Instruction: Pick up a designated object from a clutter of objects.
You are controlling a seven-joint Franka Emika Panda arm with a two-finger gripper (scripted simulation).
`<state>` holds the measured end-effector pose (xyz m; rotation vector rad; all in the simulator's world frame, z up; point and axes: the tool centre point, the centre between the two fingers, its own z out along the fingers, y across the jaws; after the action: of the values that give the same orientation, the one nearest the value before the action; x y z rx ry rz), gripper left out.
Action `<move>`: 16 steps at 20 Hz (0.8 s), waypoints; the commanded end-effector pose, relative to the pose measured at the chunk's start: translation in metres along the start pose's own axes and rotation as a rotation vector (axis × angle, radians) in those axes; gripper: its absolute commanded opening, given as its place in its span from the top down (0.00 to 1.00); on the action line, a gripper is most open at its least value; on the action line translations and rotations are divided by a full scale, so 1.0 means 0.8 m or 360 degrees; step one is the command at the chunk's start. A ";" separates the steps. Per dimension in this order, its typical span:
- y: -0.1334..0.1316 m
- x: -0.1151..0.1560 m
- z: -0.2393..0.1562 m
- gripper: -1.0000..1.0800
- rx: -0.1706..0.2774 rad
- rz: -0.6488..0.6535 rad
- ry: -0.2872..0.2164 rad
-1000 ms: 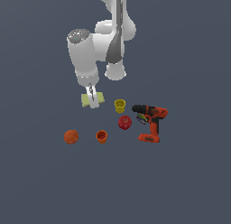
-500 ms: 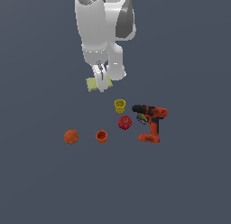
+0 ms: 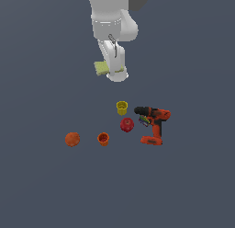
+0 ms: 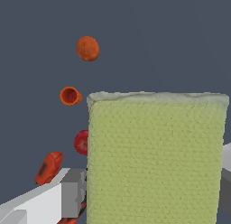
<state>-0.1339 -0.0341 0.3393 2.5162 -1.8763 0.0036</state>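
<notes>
My gripper [image 3: 111, 71] is shut on the pale yellow-green block [image 3: 102, 68] and holds it high above the floor, at the top middle of the exterior view. In the wrist view the sponge-like block [image 4: 155, 160] fills most of the picture between my two grey fingers [image 4: 72, 193]. The rest of the clutter lies below: a yellow cup [image 3: 121, 107], a red apple [image 3: 127, 125], an orange cup [image 3: 103, 139], an orange ball [image 3: 72, 139] and an orange-and-black power drill [image 3: 153, 122].
The wrist view also shows the orange ball [image 4: 87, 48], the orange cup [image 4: 70, 95], part of the red apple [image 4: 81, 142] and part of the drill [image 4: 48, 168] far below. The floor is plain dark grey.
My arm has risen and swung toward the exterior view's right with the block held in the gripper. The objects on the floor have not moved.
</notes>
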 end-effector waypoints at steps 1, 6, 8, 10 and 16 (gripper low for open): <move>0.001 -0.010 -0.019 1.00 0.0000 0.0000 -0.0001; 0.000 -0.024 -0.045 1.00 0.0001 -0.0001 -0.0004; 0.000 -0.027 -0.051 1.00 0.0001 -0.0001 -0.0005; 0.000 -0.029 -0.055 1.00 0.0001 -0.0001 -0.0005; -0.001 -0.028 -0.054 1.00 0.0001 -0.0001 -0.0006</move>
<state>-0.1398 -0.0117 0.3830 2.5190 -1.8765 -0.0012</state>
